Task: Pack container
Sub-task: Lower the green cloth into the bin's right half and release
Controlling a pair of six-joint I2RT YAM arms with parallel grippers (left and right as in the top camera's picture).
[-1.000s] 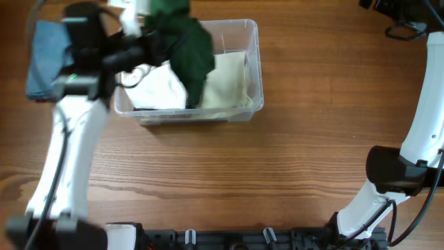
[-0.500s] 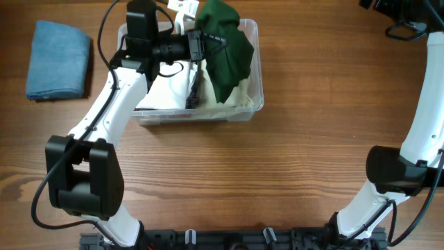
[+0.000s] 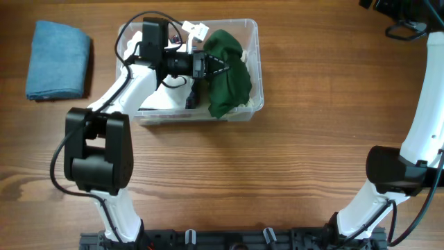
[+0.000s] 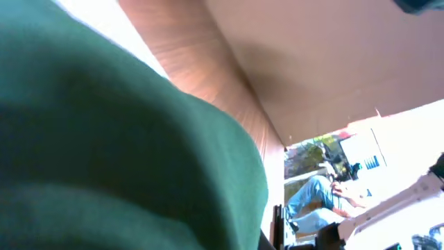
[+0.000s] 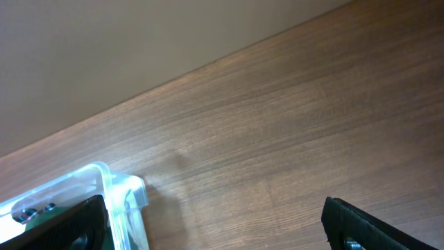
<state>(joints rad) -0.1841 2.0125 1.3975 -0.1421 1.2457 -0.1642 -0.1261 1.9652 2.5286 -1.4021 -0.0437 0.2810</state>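
Note:
The clear plastic container [image 3: 258, 64] stands at the back left of the table, and its corner [image 5: 119, 189] also shows in the right wrist view. A dark green cloth [image 3: 230, 78] lies draped in its right half, over pale cloths [image 3: 161, 98]. My left gripper [image 3: 219, 67] reaches in from the left and is shut on the green cloth [image 4: 104, 153], which covers the left side of the left wrist view and hides the fingers. My right gripper [image 5: 222, 232] hangs open above bare wood to the right of the container, with nothing between its fingers.
A folded blue cloth [image 3: 59, 59] lies on the table left of the container. The right arm [image 3: 423, 125] runs along the table's right edge. Wooden tabletop [image 3: 277, 160] stretches in front of the container.
My left arm has swung to the right and come down, carrying the green cloth from above the container's back edge into its right half. The right arm has not moved.

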